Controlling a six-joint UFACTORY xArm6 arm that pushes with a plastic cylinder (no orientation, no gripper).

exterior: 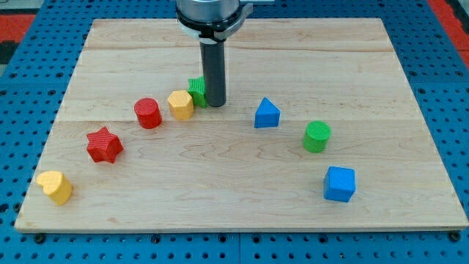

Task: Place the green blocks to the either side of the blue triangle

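Observation:
The blue triangle (267,114) sits right of the board's middle. A green cylinder (317,136) stands to its lower right, apart from it. A second green block (196,89), its shape partly hidden by the rod, sits left of the triangle, touching a yellow hexagon block (180,104). My tip (215,103) rests on the board right against this green block's right side, between it and the blue triangle.
A red cylinder (148,113), a red star (104,144) and a yellow block (56,186) trail toward the view's lower left. A blue cube (339,183) sits at the lower right. The wooden board (242,220) lies on a blue perforated table.

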